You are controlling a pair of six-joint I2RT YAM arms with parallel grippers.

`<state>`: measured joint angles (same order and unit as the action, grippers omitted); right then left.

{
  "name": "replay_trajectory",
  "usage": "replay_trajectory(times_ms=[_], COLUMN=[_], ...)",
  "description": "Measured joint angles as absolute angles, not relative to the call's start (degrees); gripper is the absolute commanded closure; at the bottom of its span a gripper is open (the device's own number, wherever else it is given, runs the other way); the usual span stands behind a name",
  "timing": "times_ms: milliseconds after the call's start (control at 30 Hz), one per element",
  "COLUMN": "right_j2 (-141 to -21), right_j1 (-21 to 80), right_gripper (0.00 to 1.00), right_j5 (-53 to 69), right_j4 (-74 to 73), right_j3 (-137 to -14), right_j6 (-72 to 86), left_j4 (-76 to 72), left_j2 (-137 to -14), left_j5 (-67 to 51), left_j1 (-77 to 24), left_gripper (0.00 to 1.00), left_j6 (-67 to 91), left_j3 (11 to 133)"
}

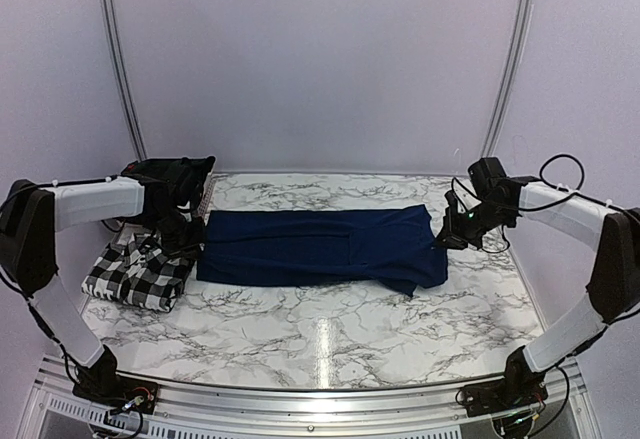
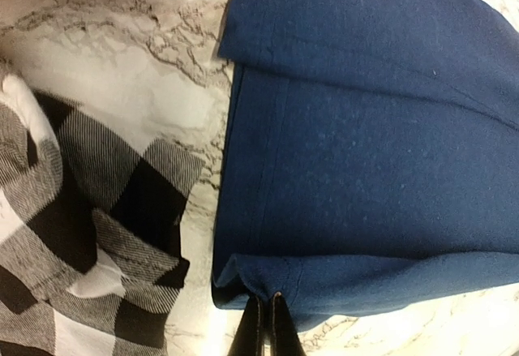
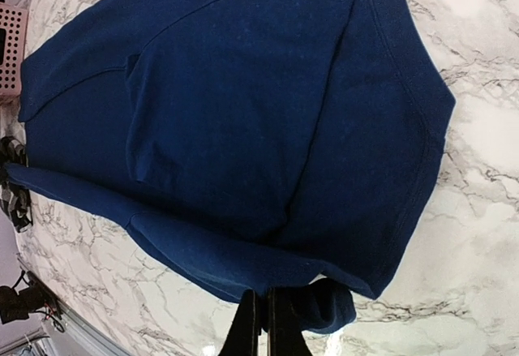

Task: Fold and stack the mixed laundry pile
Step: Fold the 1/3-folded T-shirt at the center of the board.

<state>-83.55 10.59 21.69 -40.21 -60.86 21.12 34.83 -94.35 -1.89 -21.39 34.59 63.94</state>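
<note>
The right pincer pinches the right end of the navy T-shirt, which lies on the marble tabletop.

No legible text, label, brand, number or sign appears in any view. The navy blue T-shirt, the black-and-white check shirt and the marble tabletop carry no readable markings.

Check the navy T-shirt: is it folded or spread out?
Partly folded. The navy T-shirt lies as a long band, sides turned inward in overlapping layers, not folded crosswise. The left pincer and right pincer pinch its ends.
</note>
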Motion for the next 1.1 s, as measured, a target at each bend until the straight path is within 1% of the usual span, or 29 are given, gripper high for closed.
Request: replay_trajectory(times_ms=[233, 600, 900, 1100], right_j2=[-90.54, -92.44, -102.61, -104.99], right_j1=[9.39, 9.08, 9.08, 8.73], right_gripper=[1.0, 1.0, 1.0, 1.0], right_j5=[21.56, 22.92, 22.81, 22.57], right_j4=[-42.04, -44.47, -43.66, -43.92], right_j3=[-64.73, -68.93, -76.53, -78.56], right_j6=[18.31, 15.99, 15.97, 15.97], left_j4=[36.18, 36.8, 37.19, 37.28], left_j2=[-97.78, -98.74, -104.2, -106.83], left_j5=[-0.56, -0.49, 0.95, 1.58], left_j1=[-20.1, -19.55, -18.24, -17.85], left_gripper=[1.0, 1.0, 1.0, 1.0], left_j6=[32.32, 30.35, 28.86, 27.51], left_j3=[68.25, 69.04, 74.83, 77.17])
